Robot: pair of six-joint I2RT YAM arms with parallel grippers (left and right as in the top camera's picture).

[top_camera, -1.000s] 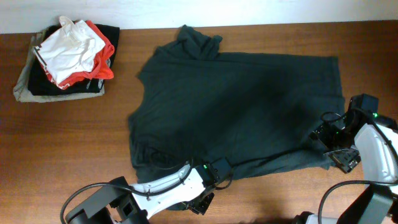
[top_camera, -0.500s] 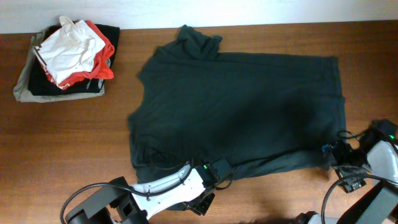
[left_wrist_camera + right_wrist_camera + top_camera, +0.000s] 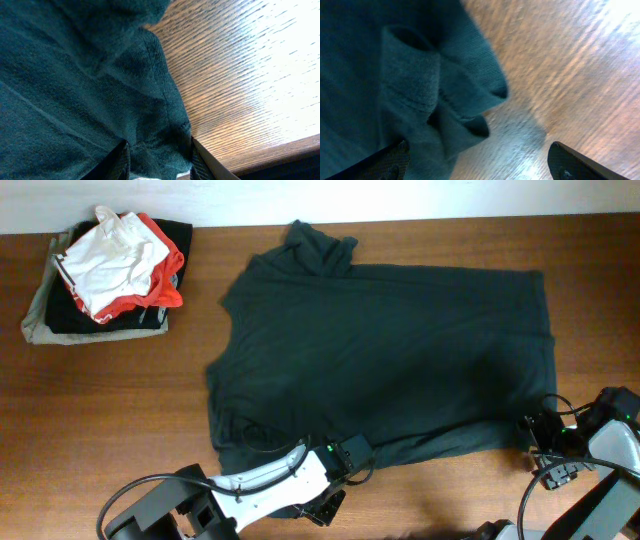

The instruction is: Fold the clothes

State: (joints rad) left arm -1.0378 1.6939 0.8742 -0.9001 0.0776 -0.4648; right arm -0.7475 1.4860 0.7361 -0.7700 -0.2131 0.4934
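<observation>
A brown wooden surface (image 3: 120, 410) with fine straight grain fills nearly the whole overhead view. Along its far edge runs a pale white strip (image 3: 420, 198); whether it is wall or floor cannot be told. Close up, a bright glare (image 3: 280, 55) washes the wood almost white, and a dark gap (image 3: 300, 167) lies past the surface's edge.

T-shirt (image 3: 385, 350) spread across table (image 3: 120, 400) centre, garment pile (image 3: 110, 265) far-left corner

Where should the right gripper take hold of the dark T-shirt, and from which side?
Probably the bunched hem corner of the dark T-shirt, coming in from the table side beyond it. There the cloth stands up in folds, so the right gripper, open, could straddle it; most of the rest lies flat.
</observation>
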